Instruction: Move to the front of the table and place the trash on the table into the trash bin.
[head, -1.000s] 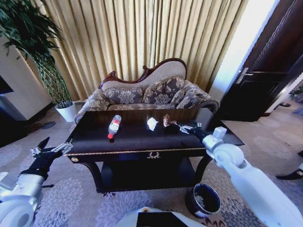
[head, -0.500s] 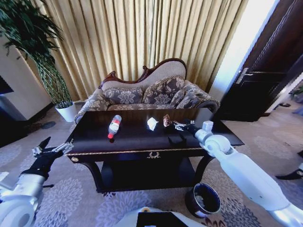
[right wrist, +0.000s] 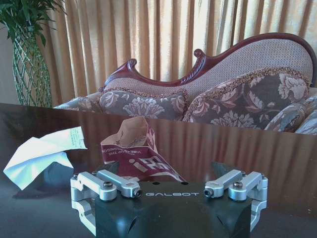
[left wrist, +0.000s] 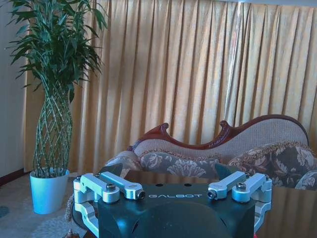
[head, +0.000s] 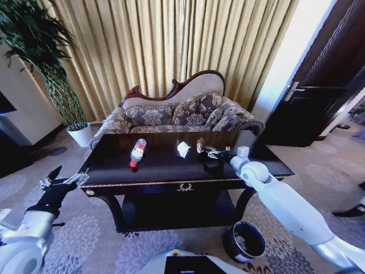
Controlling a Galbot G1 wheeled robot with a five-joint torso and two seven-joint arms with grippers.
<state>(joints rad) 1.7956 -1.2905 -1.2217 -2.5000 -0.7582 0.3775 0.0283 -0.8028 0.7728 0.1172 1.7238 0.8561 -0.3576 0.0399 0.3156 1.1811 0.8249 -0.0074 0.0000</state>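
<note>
On the dark glossy table (head: 114, 166) lie a clear bottle with a red label (head: 137, 152), a white paper wad (head: 183, 149) and a brown-pink wrapper (head: 201, 145). My right gripper (head: 211, 153) reaches low over the tabletop and stands open just short of the wrapper (right wrist: 134, 148), which rises between its spread fingers in the right wrist view. The paper wad (right wrist: 42, 154) lies beside it. The round dark trash bin (head: 246, 241) sits on the carpet by the table's front right leg. My left gripper (head: 60, 183) hangs open off the table's left end, holding nothing.
A patterned sofa (head: 182, 114) stands behind the table before gold curtains. A tall plant in a white pot (head: 80, 136) is at the back left. A dark door (head: 319, 85) is at the right. Patterned carpet lies in front of the table.
My right gripper has slid leftward over the tabletop, closing in on the wrapper. The left arm has shifted a little, and the trash has not moved.
</note>
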